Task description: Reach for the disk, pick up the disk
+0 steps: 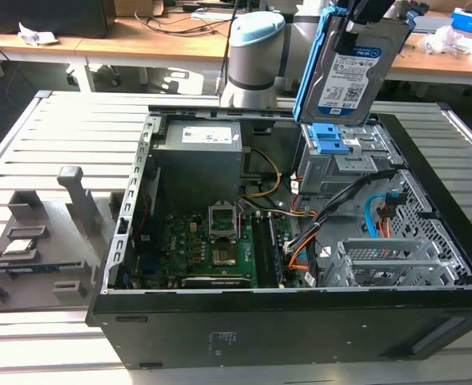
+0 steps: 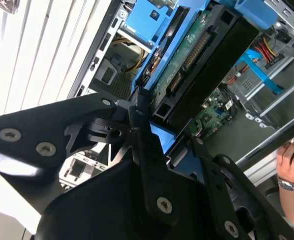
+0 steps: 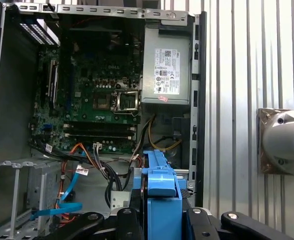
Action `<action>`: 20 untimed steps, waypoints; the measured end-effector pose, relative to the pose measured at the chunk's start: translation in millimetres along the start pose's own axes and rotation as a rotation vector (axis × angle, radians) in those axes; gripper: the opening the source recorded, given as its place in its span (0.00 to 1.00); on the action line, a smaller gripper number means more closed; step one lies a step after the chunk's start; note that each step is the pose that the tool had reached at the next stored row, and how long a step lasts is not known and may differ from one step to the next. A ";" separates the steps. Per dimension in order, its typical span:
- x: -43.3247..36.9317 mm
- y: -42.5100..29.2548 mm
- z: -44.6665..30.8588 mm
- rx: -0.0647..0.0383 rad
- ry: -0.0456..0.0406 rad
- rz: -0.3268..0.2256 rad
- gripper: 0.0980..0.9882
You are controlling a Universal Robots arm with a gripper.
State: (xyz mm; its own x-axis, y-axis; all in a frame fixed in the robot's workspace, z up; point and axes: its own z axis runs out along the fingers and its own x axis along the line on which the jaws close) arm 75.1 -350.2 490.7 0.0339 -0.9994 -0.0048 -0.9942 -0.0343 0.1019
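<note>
Disk (image 1: 349, 76) hangs upright above the open computer case (image 1: 219, 337), with the end effector (image 3: 161, 216) clamped tight on its 2 flat faces. We judge it rigid, fairly heavy and shock-sensitive; the flat faces give the safest hold.

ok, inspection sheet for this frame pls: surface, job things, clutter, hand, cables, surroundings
Surface: slatted metal table, carrying an open computer case.
Job's things: disk raised above the case's drive cage, on edge, tilted.
Clutter: grey fixture with a processor chip, at the exterior view's left.
Grippers: hand shut on the disk.
Cables: blue cable and orange cable loose inside the case.
Surroundings: desks behind; a person's wrist with a watch near the case's edge.
</note>
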 end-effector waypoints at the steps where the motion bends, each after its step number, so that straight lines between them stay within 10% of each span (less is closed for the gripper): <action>1: 2.2 0.1 0.0 0.000 0.0000 0.000 0.30; 20: 30.9 1.1 0.1 0.000 -0.0001 0.000 0.30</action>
State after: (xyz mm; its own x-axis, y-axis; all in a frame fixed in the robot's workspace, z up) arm 75.1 -381.1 490.6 0.0339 -0.9994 -0.0049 -0.9942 -0.0343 0.1019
